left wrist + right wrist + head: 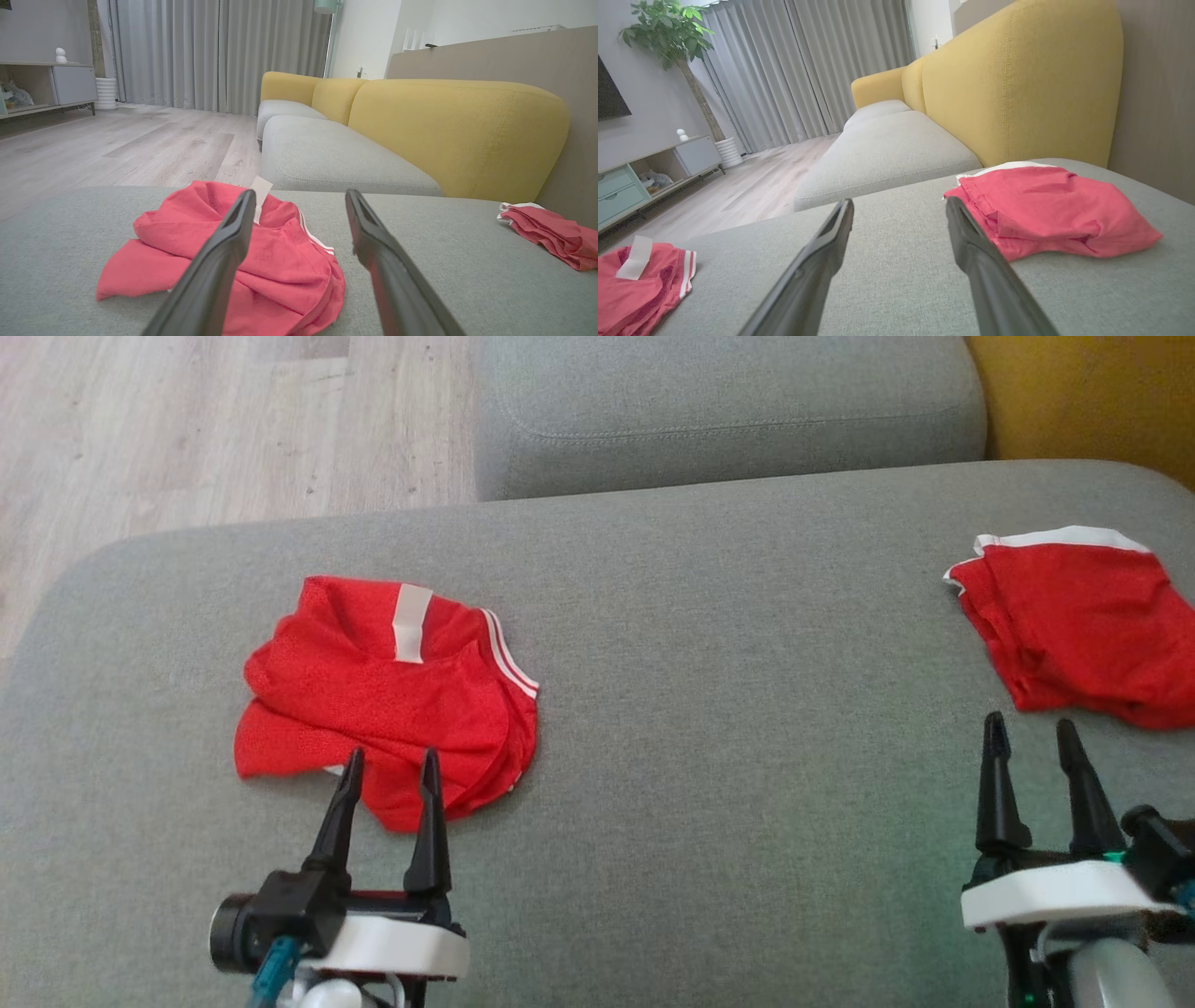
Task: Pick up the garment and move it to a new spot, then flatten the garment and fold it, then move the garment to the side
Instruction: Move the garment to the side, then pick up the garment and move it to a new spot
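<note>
1. A wide grey cushion took up most of the scene, with wooden floor beyond its far left edge.
2. The red garment lay in a crumpled heap on the left part of the cushion, with several layers bunched over one another. It looked like thin mesh cloth: light, soft and limp. It would probably sag and fall open when lifted, and seemed neither fragile nor slippery.
3. A second red garment lay at the far right of the cushion, well apart from the first and flatter.
4. The left gripper hung at the near edge of the heap, its two fingers spread apart with nothing between them. Whether the tips touched the cloth could not be told.
5. The right gripper sat just near of the second garment, its fingers likewise apart and empty.
6. A striped hem ran along the heap's right side, and a white label lay at its far side. The doubled hem seemed a firmer place to pinch than a loose middle fold.
</note>
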